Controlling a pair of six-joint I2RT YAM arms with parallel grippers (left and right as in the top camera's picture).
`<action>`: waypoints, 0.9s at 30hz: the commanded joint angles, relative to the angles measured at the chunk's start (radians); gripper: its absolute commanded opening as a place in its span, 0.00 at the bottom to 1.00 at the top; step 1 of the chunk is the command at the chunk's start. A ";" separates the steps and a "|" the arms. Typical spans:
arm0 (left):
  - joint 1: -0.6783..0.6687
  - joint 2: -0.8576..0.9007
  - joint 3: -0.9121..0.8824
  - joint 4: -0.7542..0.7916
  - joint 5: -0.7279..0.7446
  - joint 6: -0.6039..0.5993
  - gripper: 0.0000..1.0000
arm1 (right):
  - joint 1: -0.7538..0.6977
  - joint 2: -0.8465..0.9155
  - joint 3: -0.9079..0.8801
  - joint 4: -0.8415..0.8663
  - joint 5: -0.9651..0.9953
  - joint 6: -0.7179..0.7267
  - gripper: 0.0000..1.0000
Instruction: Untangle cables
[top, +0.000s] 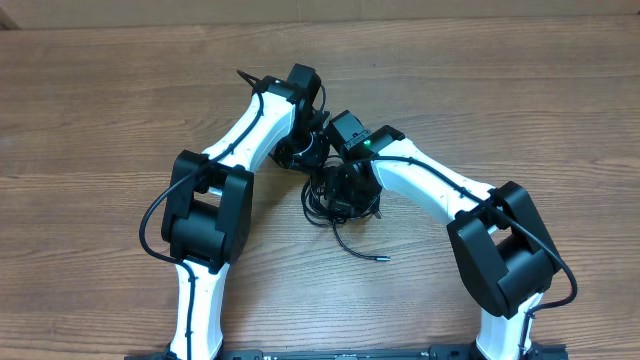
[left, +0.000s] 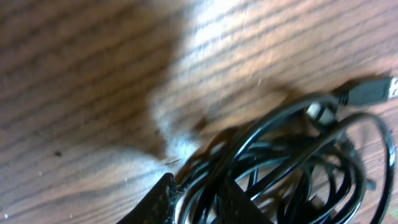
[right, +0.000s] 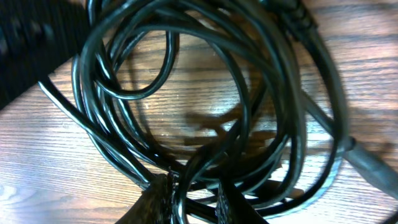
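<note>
The cables (top: 322, 203) are a bundle of thin black cords coiled in a tangle on the table's middle, with one loose end (top: 376, 258) trailing toward the front. My left gripper (top: 302, 152) reaches down into the bundle's back left side. In the left wrist view this gripper (left: 199, 196) is part open around several strands of the cables (left: 292, 155), and a plug (left: 372, 92) lies at the far right. My right gripper (top: 350, 190) hangs over the bundle's middle. It (right: 194, 199) stands slightly open, with one strand (right: 186, 180) running along its left finger.
The wooden table (top: 100, 120) stretches bare to the left, right and back of the arms. Both arm bases (top: 200, 320) stand at the front edge. A thicker grey-ended cord (right: 373, 168) crosses the right side of the right wrist view.
</note>
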 joint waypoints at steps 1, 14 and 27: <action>-0.006 0.019 -0.013 -0.033 -0.002 0.092 0.28 | 0.005 0.017 -0.012 0.015 -0.001 0.011 0.20; -0.006 0.019 -0.010 -0.145 0.027 0.256 0.50 | -0.040 0.016 -0.011 0.053 -0.045 0.011 0.04; 0.006 0.019 0.035 -0.182 0.363 0.245 0.61 | -0.077 0.016 -0.012 0.139 -0.042 0.161 0.04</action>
